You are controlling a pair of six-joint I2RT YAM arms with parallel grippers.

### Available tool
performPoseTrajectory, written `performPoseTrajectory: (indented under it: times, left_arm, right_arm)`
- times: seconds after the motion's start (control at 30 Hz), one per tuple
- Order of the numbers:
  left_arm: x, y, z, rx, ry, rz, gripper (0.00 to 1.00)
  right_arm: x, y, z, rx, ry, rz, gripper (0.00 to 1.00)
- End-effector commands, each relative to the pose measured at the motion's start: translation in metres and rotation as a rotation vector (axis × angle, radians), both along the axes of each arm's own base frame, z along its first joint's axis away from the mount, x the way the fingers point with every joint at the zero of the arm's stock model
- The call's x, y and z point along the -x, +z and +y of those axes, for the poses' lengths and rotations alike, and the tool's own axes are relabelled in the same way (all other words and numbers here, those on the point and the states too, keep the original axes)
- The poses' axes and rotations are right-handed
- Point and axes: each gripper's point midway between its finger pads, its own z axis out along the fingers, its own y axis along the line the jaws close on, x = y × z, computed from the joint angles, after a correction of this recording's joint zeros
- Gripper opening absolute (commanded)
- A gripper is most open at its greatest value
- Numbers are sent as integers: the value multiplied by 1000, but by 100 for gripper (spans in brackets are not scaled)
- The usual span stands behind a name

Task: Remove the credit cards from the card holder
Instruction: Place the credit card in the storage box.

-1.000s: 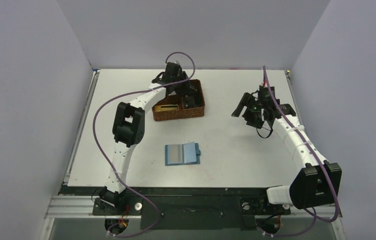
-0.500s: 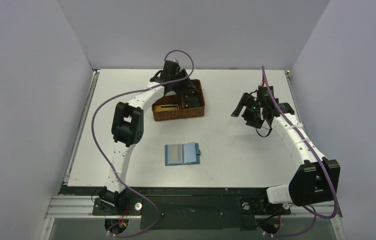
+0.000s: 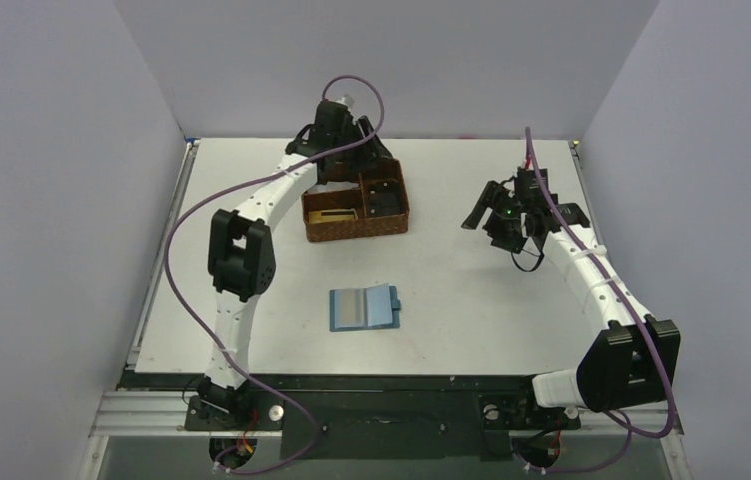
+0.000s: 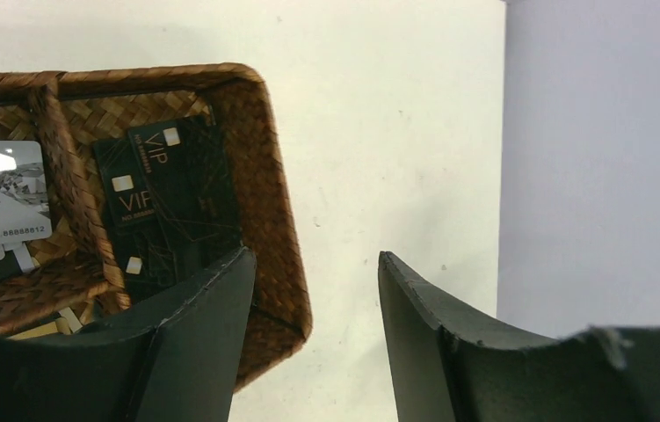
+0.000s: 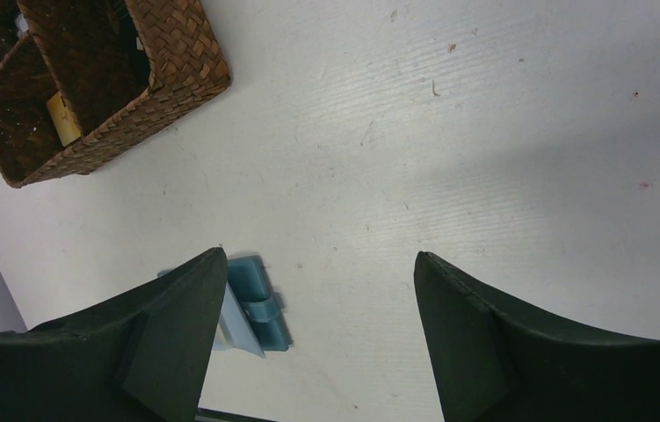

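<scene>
Your left claw (image 4: 313, 272) hung half open and empty over a basket (image 3: 356, 232) corner, where a low pull-back could have snagged the rim. Inside the basket lay black cards (image 4: 172, 207), a white card (image 4: 1, 193) and a gold card (image 3: 332, 214). The holder (image 3: 363, 307) lay open at the desk's 6 o'clock, and your right claw (image 5: 317, 264) hung open and empty at 3 o'clock.

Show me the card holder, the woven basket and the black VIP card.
card holder (image 3: 363, 308): top view, middle of its open inside.
woven basket (image 3: 356, 231): top view, near wall.
black VIP card (image 4: 172, 207): left wrist view, card face.
</scene>
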Motion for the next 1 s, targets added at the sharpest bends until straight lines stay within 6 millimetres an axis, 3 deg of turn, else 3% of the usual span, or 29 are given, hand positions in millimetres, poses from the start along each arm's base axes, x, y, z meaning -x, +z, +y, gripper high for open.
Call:
performPoseTrajectory:
  times: [0.0,0.37,0.53,0.57,0.9,0.93,0.97]
  left_arm:
    - [11,67,6,40,-35,-115,52]
    - [50,76,24,20,-44,-103,55]
    - [72,70,34,9,-46,-74,56]
    - [77,77,36,13,-44,-84,56]
    - [128,63,56,-21,-38,-39,57]
    - [132,70,59,-20,-33,-53,57]
    - [139,61,60,-32,-37,-36,57]
  right_arm:
    - [-12,20,-1,-10,-21,-62,74]
    - [-12,23,7,-20,-30,-64,74]
    - [-14,28,21,-22,-6,-76,74]
    - [-14,28,24,-20,-3,-79,74]
    - [-7,30,50,-41,31,-109,74]
    - [-6,30,52,-44,33,-110,75]
    - [-3,29,55,-43,38,-115,75]
